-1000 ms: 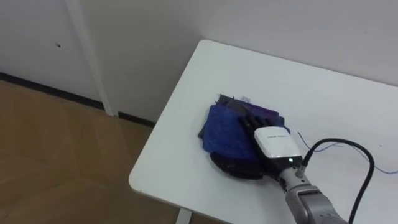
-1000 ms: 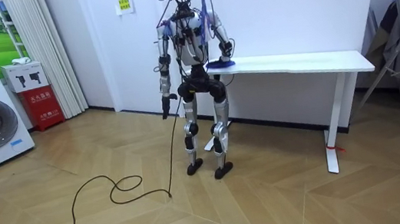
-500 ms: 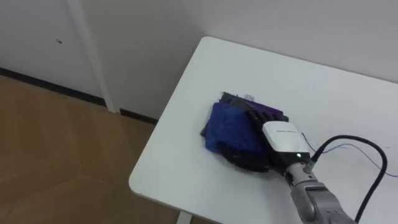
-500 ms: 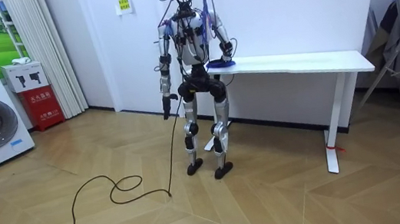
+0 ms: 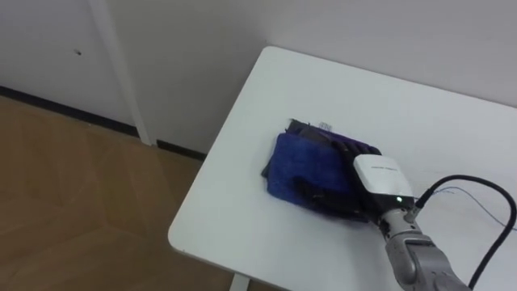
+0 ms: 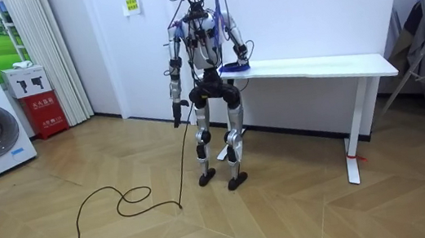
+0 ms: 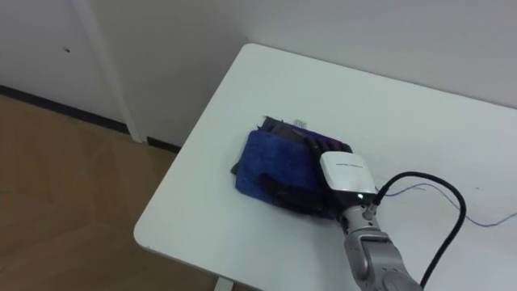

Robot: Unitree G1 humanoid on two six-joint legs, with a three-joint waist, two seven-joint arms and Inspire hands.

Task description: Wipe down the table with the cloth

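The folded blue cloth (image 5: 303, 166) lies on the white table (image 5: 388, 97) near its corner, under the right hand (image 5: 378, 178), whose dark fingers (image 5: 321, 194) lie stretched flat across it. The left hand (image 6: 176, 109) hangs at the robot's side as it stands at the table's end; it is open.

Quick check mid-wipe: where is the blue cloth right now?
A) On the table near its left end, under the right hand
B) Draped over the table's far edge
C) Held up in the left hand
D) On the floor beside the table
A: the blue cloth lies on the white table near its left end, with the right hand resting on top; the left hand hangs at the robot's side.
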